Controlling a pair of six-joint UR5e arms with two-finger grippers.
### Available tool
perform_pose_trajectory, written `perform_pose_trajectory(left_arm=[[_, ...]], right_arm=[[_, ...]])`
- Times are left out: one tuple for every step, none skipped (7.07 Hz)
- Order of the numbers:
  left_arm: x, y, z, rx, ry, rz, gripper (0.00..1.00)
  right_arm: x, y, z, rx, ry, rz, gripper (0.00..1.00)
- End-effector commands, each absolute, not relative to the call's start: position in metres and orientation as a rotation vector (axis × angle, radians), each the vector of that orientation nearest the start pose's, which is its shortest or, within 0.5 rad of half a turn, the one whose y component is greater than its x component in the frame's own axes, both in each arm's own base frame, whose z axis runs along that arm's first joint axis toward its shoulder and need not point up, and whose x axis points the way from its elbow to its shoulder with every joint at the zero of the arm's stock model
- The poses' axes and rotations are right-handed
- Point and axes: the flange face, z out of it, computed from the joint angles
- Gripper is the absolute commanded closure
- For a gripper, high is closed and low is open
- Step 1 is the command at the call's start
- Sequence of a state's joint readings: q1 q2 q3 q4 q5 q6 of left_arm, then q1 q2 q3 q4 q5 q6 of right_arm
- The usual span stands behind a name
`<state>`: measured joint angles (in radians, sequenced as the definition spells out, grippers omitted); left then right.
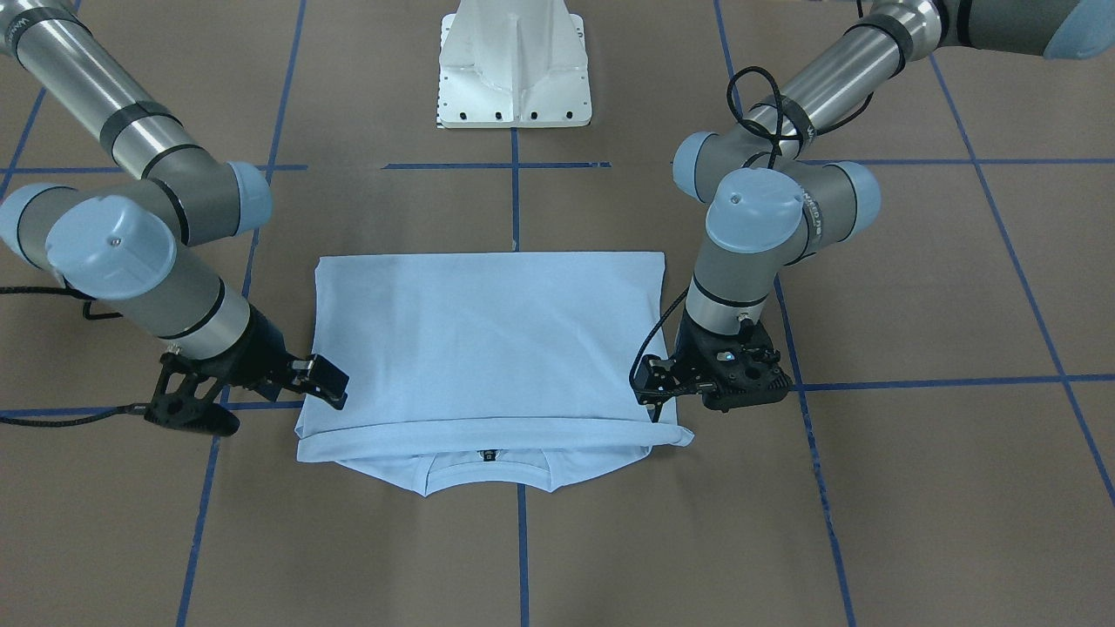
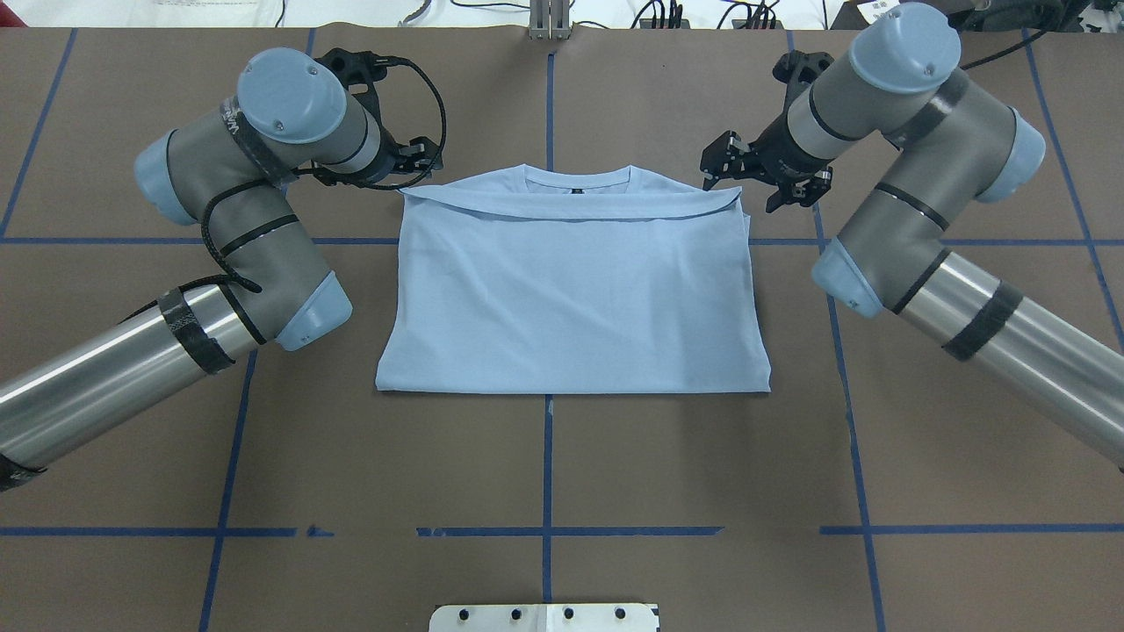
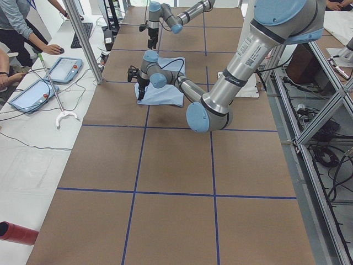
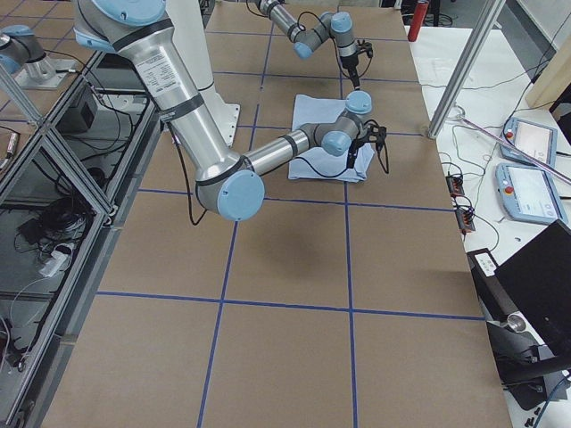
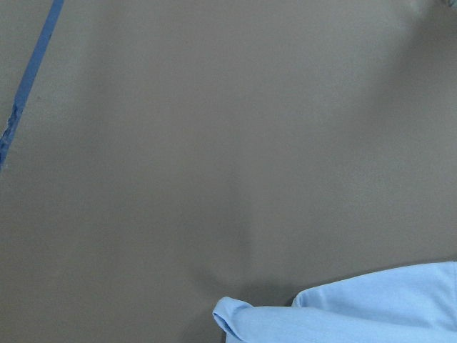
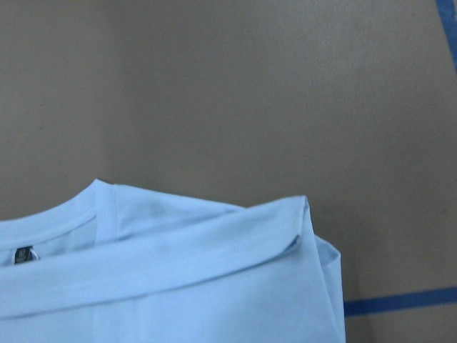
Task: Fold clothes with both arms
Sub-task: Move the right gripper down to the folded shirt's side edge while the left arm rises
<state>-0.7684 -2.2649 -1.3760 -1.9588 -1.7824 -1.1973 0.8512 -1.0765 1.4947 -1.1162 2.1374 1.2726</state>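
Observation:
The light blue T-shirt [image 2: 571, 298] lies flat on the brown table, folded in half, with its hem edge laid just below the collar and neck label [image 2: 577, 190]. The chest print is hidden. My left gripper [image 2: 417, 162] stands beside the folded edge's left corner, jaws apart and holding nothing; in the front-facing view it [image 1: 653, 387] is on the right. My right gripper [image 2: 751, 175] is open and empty beside the other corner, and also shows in the front-facing view [image 1: 329, 383]. The right wrist view shows the folded corner [image 6: 296, 229] lying loose. The left wrist view shows a shirt corner [image 5: 235, 318] on the table.
The white pedestal base [image 1: 514, 65] stands at the robot's side of the table. Blue tape lines [image 2: 546, 531] grid the brown surface. In the exterior left view, operators and tablets [image 3: 63, 69] are beyond the table's left side, with a metal post [image 3: 83, 38].

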Motion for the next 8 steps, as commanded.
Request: perform_pose_trajectory(left_arm=[[0.460, -0.602, 0.279, 0.319, 0.864, -0.276, 0.00], [0.458, -0.602, 0.276, 0.322, 0.869, -0.278, 0.00], [0.458, -0.601, 0.275, 0.317, 0.873, -0.288, 0.00], [0.457, -0.600, 0.272, 0.322, 0.879, -0.287, 0.00], [0.457, -0.599, 0.270, 0.323, 0.884, -0.285, 0.00], [0.457, -0.599, 0.270, 0.323, 0.884, -0.285, 0.00], [0.456, -0.599, 0.269, 0.324, 0.885, -0.285, 0.00], [0.456, -0.598, 0.267, 0.326, 0.888, -0.284, 0.00]], right_arm=[[-0.411, -0.470, 0.364, 0.016, -0.997, 0.235, 0.00], [-0.412, -0.443, 0.374, -0.013, -0.987, 0.236, 0.00], [-0.410, -0.423, 0.389, -0.015, -0.963, 0.230, 0.00], [-0.421, -0.411, 0.399, -0.004, -0.937, 0.221, 0.00], [-0.426, -0.405, 0.405, -0.012, -0.927, 0.212, 0.00], [-0.429, -0.402, 0.409, -0.016, -0.919, 0.208, 0.04], [-0.430, -0.401, 0.410, -0.018, -0.916, 0.208, 0.28], [-0.435, -0.399, 0.412, -0.025, -0.912, 0.200, 0.60]])
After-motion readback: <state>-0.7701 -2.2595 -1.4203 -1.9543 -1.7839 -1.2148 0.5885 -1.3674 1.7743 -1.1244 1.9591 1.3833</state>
